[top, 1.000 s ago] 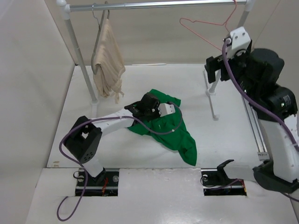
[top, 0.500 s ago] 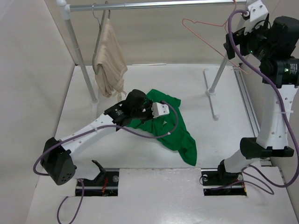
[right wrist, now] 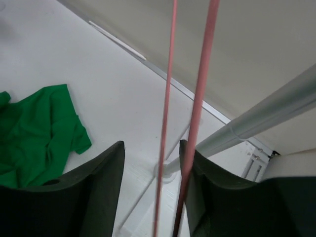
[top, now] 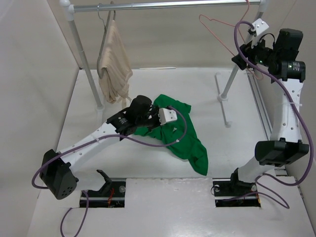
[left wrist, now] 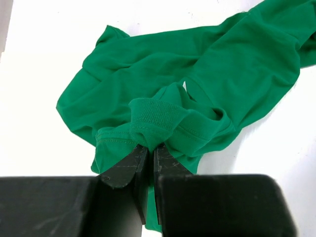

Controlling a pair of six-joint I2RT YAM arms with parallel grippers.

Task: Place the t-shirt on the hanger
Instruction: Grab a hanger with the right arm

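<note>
The bright green t-shirt (top: 182, 136) lies crumpled on the white table. My left gripper (top: 143, 123) sits at its upper left edge. In the left wrist view that gripper (left wrist: 150, 148) is shut on a ribbed fold of the t-shirt (left wrist: 207, 74). The pink wire hanger (top: 218, 34) hangs from the rail at the top right. My right gripper (top: 240, 61) is at its lower corner. In the right wrist view two wires of the hanger (right wrist: 200, 98) run between the fingers of that gripper (right wrist: 152, 144). One wire rests against the right finger, and the jaws stand apart.
A metal clothes rail (top: 163, 6) spans the back on two posts. A beige garment (top: 113, 64) hangs at its left end on a grey hanger. The right post (top: 231, 79) and its foot bar (top: 224, 106) stand just below my right gripper. Walls close in the left and back.
My right arm has come down to the pink hanger, and its jaws have narrowed around the wires. My left arm has stretched out and drawn left a little, still gripping the t-shirt.
</note>
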